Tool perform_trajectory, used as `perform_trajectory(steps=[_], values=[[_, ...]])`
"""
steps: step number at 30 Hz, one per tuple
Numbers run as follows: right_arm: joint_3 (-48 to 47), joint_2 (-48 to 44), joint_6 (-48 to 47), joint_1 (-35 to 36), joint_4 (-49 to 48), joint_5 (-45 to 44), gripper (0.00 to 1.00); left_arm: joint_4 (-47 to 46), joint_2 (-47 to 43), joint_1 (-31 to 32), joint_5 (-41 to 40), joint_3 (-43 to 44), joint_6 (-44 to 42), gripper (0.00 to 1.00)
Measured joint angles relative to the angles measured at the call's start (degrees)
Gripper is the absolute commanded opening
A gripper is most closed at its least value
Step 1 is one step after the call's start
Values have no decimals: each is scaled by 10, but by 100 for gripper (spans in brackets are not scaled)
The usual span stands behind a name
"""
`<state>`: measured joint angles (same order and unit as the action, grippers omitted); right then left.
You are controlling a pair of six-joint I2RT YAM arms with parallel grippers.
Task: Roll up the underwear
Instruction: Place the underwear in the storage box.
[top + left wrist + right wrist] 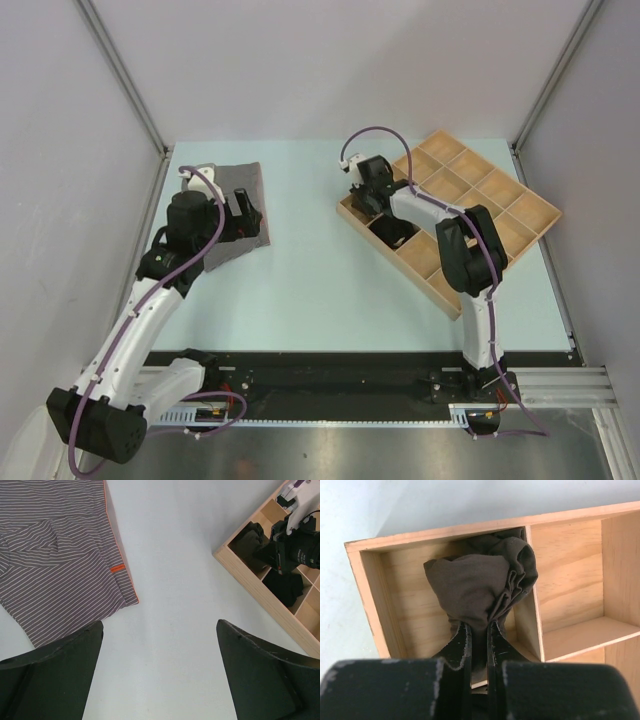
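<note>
While the right claw (pixel 479 630) stands pressed together on a fold of the bunched dark brown cotton brief (pixel 480 580), that bundle sits inside the corner compartment of the compartmented pale wooden tray (pixel 445 532), so the step in hand looks like stowing a finished roll. A rolled black cloth brief (pixel 285 587) fills a neighbouring compartment along the same rim of the tray. Well apart from the tray, on its left in the overhead view, the heather grey striped brief with a thin orange edge (pixel 55 560) lies flat on the pale surface (pixel 300 280), not yet rolled. The left claw (pixel 160 625) hangs spread wide and empty over bare surface on the tray side of that grey brief, just beside its orange hem. By my reading, the next move calls for the right claw to let go without dragging cloth back over the tray's wall, then lift out of the compartment. After that the grey brief needs a hem pinched and turned over itself, and soft cloth may slip or unroll if it is gripped too shallowly.
</note>
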<state>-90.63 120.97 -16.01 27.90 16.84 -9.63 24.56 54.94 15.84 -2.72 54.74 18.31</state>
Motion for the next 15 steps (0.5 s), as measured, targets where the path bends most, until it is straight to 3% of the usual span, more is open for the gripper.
perform_trajectory(steps=[8, 9, 10, 13, 15], values=[[0, 3, 6, -5, -3, 21, 1, 0, 3, 0, 0, 0, -4, 100], [0, 4, 7, -5, -3, 21, 6, 0, 3, 0, 0, 0, -4, 100], [0, 4, 8, -5, -3, 20, 19, 0, 4, 0, 0, 0, -4, 99], [0, 4, 15, -5, -3, 19, 40, 0, 7, 0, 1, 0, -4, 100], [0, 4, 22, -5, -3, 19, 46, 0, 9, 0, 1, 0, -4, 100]])
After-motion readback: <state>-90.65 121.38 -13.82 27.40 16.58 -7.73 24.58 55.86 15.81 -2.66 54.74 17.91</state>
